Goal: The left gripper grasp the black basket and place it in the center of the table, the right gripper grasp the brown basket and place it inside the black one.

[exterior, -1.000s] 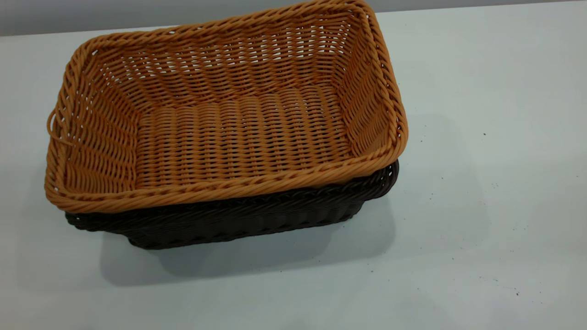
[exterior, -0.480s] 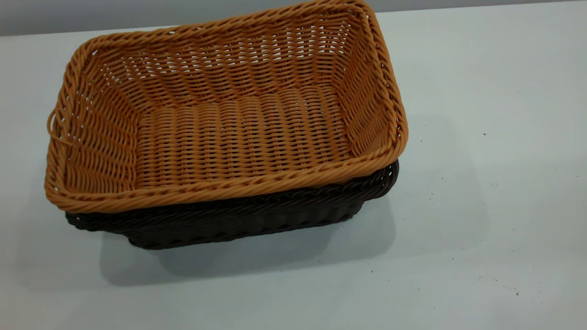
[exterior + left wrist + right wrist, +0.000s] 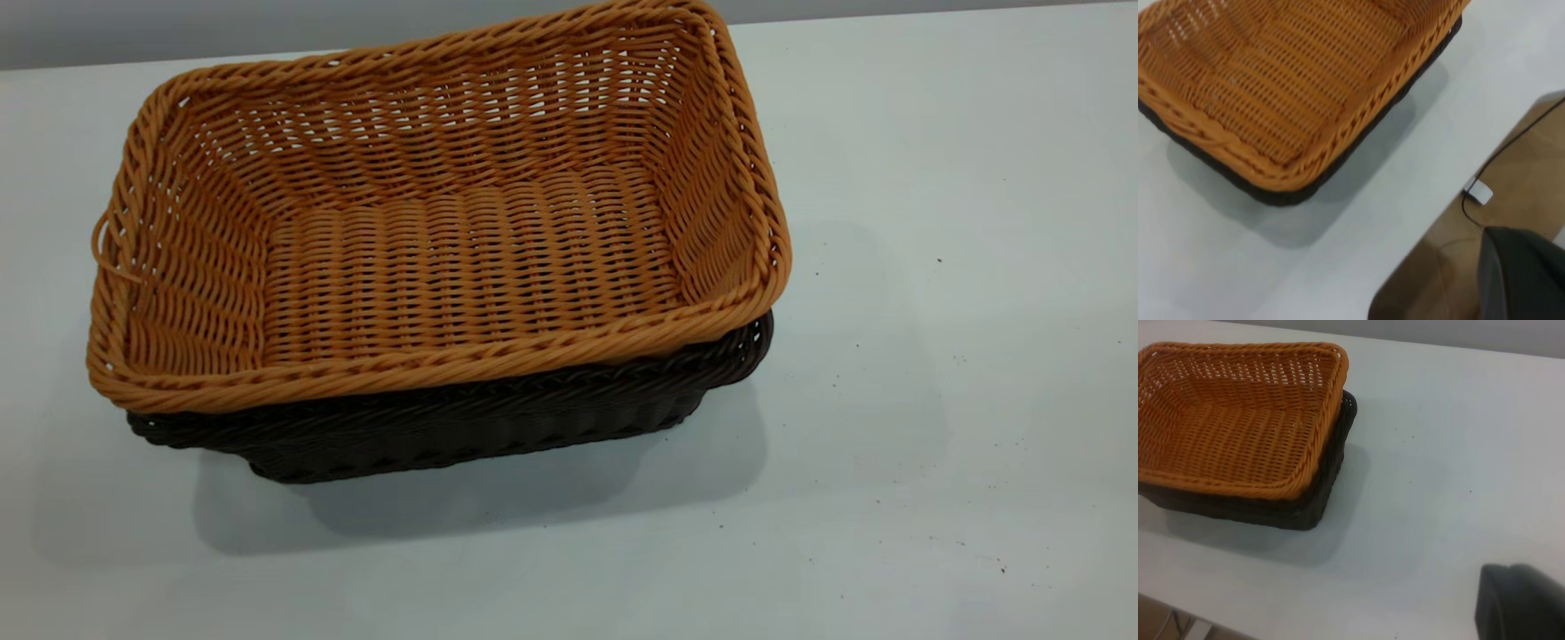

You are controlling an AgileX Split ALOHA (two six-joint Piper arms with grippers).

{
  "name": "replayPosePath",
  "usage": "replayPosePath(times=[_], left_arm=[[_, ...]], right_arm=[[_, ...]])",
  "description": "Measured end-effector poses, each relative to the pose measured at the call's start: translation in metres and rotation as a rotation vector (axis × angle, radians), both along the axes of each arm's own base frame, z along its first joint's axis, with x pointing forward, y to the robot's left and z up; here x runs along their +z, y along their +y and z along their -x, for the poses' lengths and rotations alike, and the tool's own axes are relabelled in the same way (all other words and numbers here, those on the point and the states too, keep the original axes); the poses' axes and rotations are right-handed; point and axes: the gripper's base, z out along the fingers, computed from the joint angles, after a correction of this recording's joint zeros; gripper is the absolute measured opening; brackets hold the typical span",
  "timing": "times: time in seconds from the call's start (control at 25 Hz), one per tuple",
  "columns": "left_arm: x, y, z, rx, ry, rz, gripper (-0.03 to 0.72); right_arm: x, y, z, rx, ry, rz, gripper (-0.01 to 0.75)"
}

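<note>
The brown basket (image 3: pixel 436 222) sits nested inside the black basket (image 3: pixel 462 427) on the white table (image 3: pixel 933 400), left of the middle of the exterior view. Only the black basket's rim and near wall show below it. Both baskets show in the left wrist view, brown (image 3: pixel 1285 73) and black (image 3: pixel 1281 197), and in the right wrist view, brown (image 3: pixel 1231 420) and black (image 3: pixel 1318 493). Neither gripper appears in the exterior view. A dark part of the left gripper (image 3: pixel 1525 277) shows off the table's edge, away from the baskets. A dark part of the right gripper (image 3: pixel 1521 603) hangs over bare table, apart from the baskets.
The table's edge (image 3: pixel 1418 260) runs close to the left gripper, with brown floor (image 3: pixel 1531 167), a thin black cable (image 3: pixel 1511 137) and a small white clip (image 3: pixel 1478 191) beyond it. A grey wall (image 3: pixel 267 27) lies behind the table. Small dark specks (image 3: pixel 960 360) dot the table's right side.
</note>
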Motion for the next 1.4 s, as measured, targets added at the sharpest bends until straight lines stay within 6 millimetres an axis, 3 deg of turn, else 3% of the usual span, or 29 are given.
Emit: replayPosePath(times=[0.72, 1.08, 1.4], left_arm=[[-0.0002, -0.0001, -0.0002, 0.000, 0.000, -0.001, -0.001], [-0.0002, -0.0001, -0.0004, 0.025, 0.000, -0.001, -0.001], [-0.0002, 0.0002, -0.0023, 0.212, 0.000, -0.001, -0.001]], right_arm=[[0.0001, 0.0002, -0.0001, -0.040, -0.001, 0.000, 0.000], [0.0001, 0.0012, -0.0005, -0.344, -0.001, 0.000, 0.000], [0.0001, 0.0019, -0.0011, -0.619, -0.001, 0.000, 0.000]])
